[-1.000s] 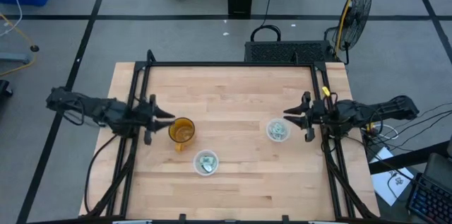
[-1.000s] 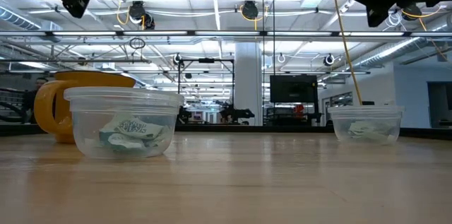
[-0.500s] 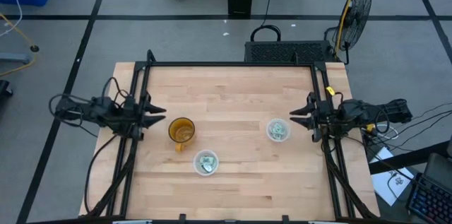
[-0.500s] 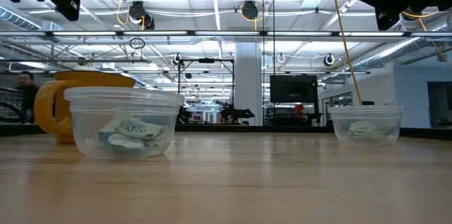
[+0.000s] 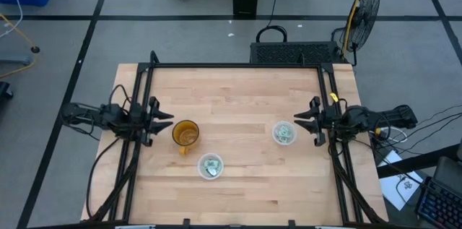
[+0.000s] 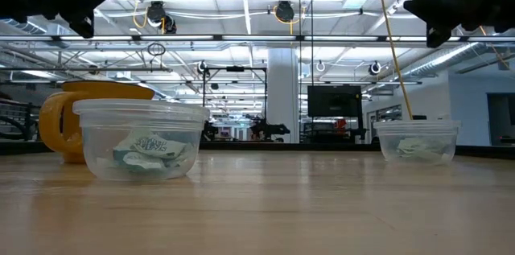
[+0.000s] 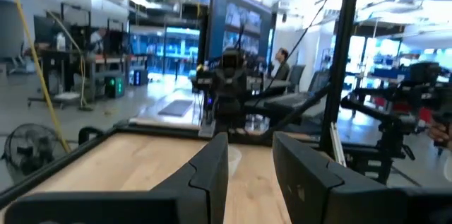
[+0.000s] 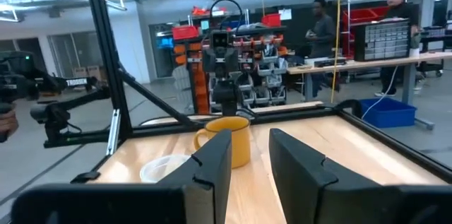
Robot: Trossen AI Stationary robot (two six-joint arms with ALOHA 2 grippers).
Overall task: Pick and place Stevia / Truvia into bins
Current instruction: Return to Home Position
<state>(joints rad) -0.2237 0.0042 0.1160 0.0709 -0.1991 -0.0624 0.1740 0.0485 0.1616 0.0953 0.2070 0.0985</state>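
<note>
Two clear cups hold pale green and white sachets: one cup (image 5: 211, 165) sits toward the table's near side, large in the low view (image 6: 141, 138), with its sachets (image 6: 146, 149) lying on the bottom. The other cup (image 5: 284, 133) stands toward the right (image 6: 417, 141). My left gripper (image 5: 167, 121) hovers open above the table near the left edge, beside the mug. My right gripper (image 5: 297, 122) hovers open just right of the right cup. In the wrist views the left fingers (image 7: 212, 174) and right fingers (image 8: 212, 164) stand apart with nothing between them.
An amber-orange handled mug (image 5: 185, 135) stands between my left gripper and the near cup (image 8: 227, 139). Black frame rails (image 5: 137, 149) run along both side edges. Bare wood (image 5: 238, 92) lies across the table's far half. People stand in the room beyond.
Both grippers have drawn back a little toward their own side edges, the left away from the mug and the right away from the right cup, and both now hang slightly lower. The cups, sachets and mug have stayed where they were.
</note>
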